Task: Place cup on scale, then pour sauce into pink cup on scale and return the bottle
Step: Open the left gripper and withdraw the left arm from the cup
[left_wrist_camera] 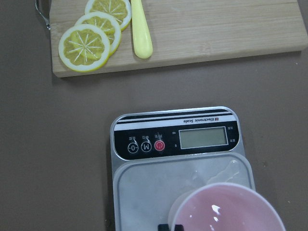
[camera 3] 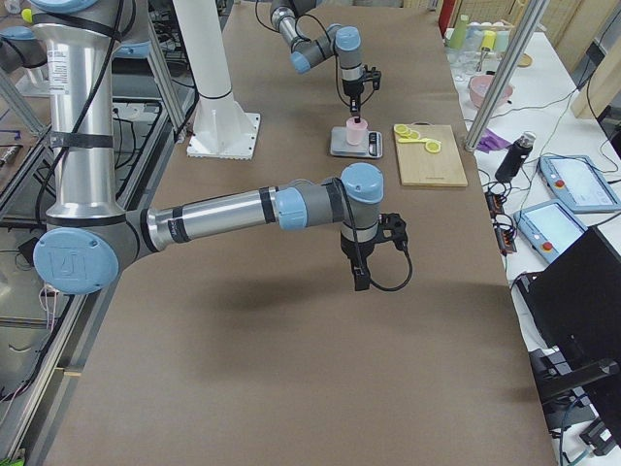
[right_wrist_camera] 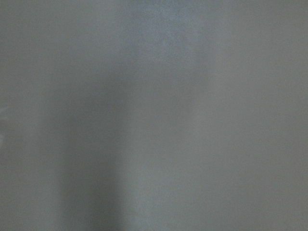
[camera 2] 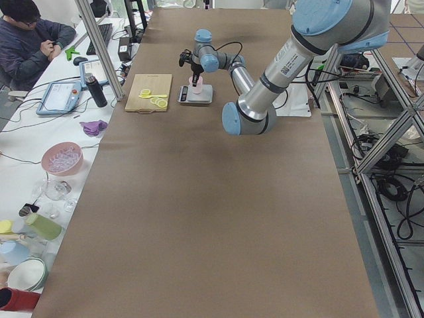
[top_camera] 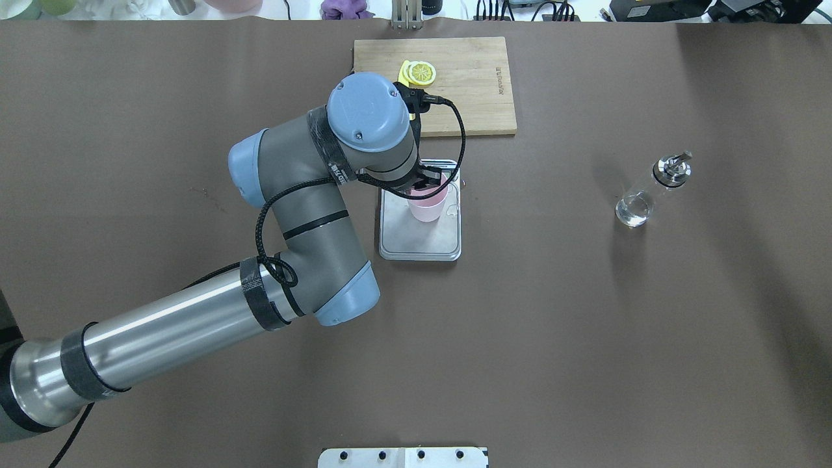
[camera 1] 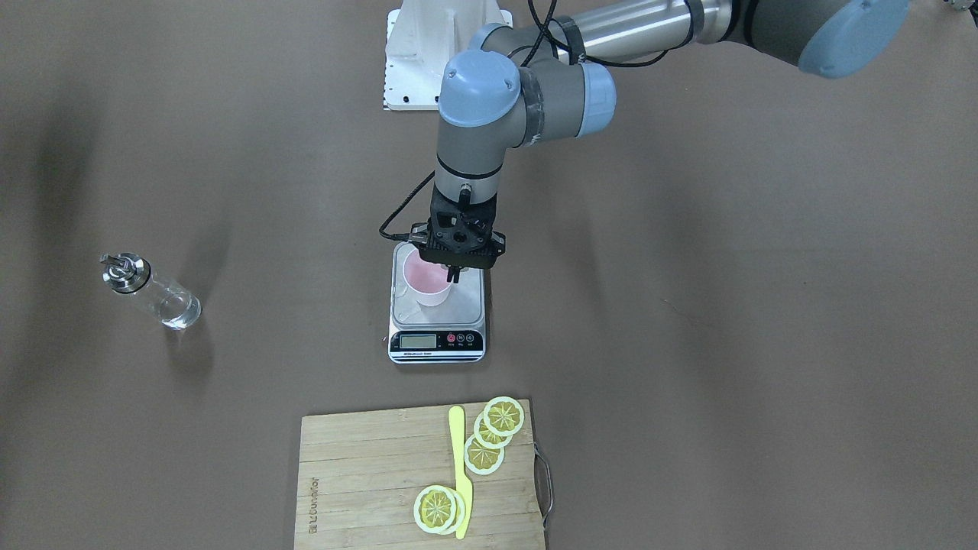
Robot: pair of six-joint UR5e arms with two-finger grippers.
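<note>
The pale pink cup stands upright on the steel platform of the scale, toward the robot's end of it. My left gripper points straight down over it, its fingers shut on the cup's rim wall. The overhead view shows the same cup on the scale. In the left wrist view the cup fills the lower right. The clear glass bottle with its silver spout stands alone far off. My right gripper hangs over bare table; I cannot tell if it is open.
A wooden cutting board with lemon slices and a yellow knife lies just beyond the scale's display side. The bottle stands on my right half of the brown table. The right wrist view is a grey blur.
</note>
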